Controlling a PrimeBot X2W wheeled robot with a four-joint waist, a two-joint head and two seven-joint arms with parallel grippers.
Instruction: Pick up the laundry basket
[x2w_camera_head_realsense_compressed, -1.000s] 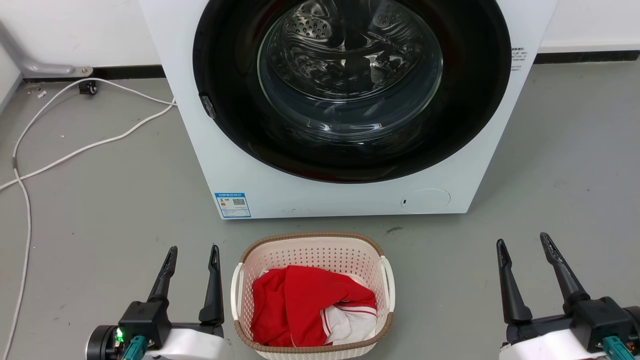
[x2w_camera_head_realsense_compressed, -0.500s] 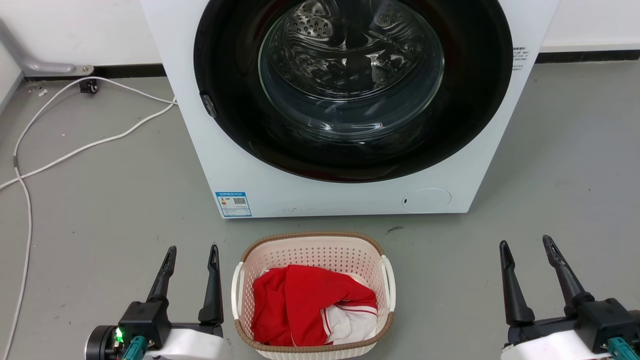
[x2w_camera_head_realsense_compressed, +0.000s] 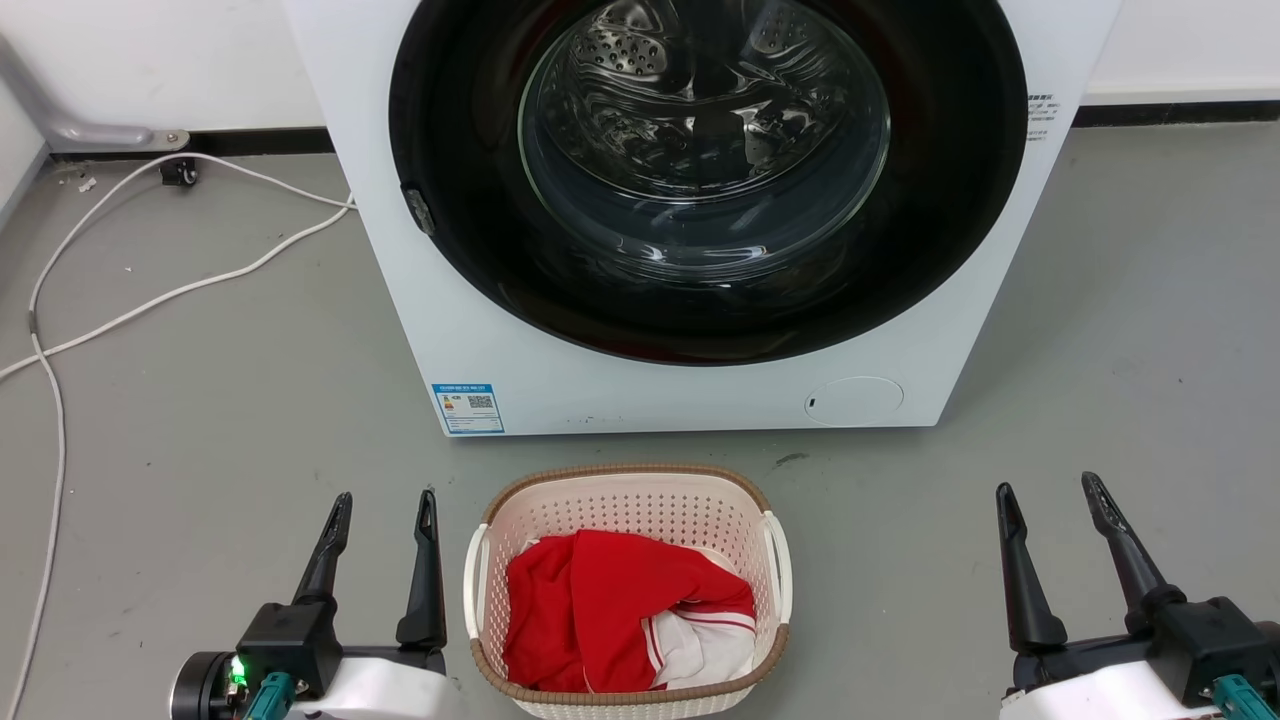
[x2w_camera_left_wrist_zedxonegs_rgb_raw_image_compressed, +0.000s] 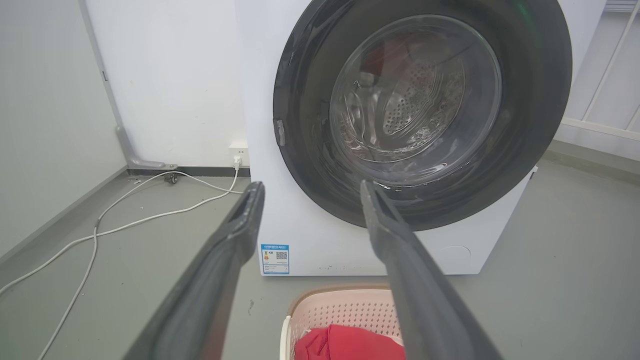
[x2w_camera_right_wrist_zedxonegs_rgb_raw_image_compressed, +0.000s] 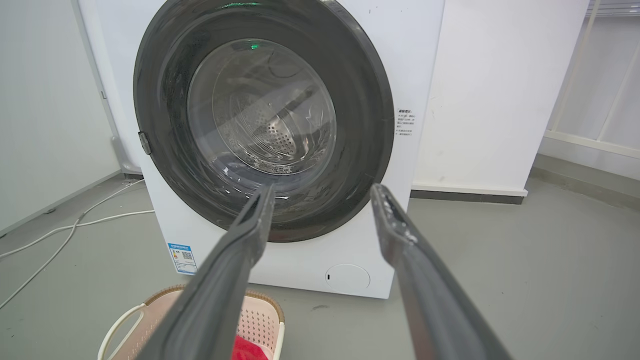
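Observation:
The laundry basket (x2w_camera_head_realsense_compressed: 620, 508) is cream-white perforated plastic with a brown woven rim and white side handles. It stands on the grey floor just in front of the washing machine and holds red and white clothes (x2w_camera_head_realsense_compressed: 610, 610). My left gripper (x2w_camera_head_realsense_compressed: 386, 500) is open, just left of the basket's left handle and apart from it. Far to the basket's right, my right gripper (x2w_camera_head_realsense_compressed: 1047, 487) stands open above bare floor. In the left wrist view the basket (x2w_camera_left_wrist_zedxonegs_rgb_raw_image_compressed: 340, 310) lies low between the left gripper (x2w_camera_left_wrist_zedxonegs_rgb_raw_image_compressed: 310, 186) fingers. The right wrist view has the basket (x2w_camera_right_wrist_zedxonegs_rgb_raw_image_compressed: 257, 320) at bottom left, partly behind the open right gripper (x2w_camera_right_wrist_zedxonegs_rgb_raw_image_compressed: 322, 187).
A white front-loading washing machine (x2w_camera_head_realsense_compressed: 560, 380) with a round dark glass door (x2w_camera_head_realsense_compressed: 705, 160) stands right behind the basket. White cables (x2w_camera_head_realsense_compressed: 150, 290) trail over the floor at left toward the wall. Open grey floor lies on both sides of the basket.
The head view has drifted slightly. The right gripper has barely moved in that view. The basket and the left gripper have stayed put.

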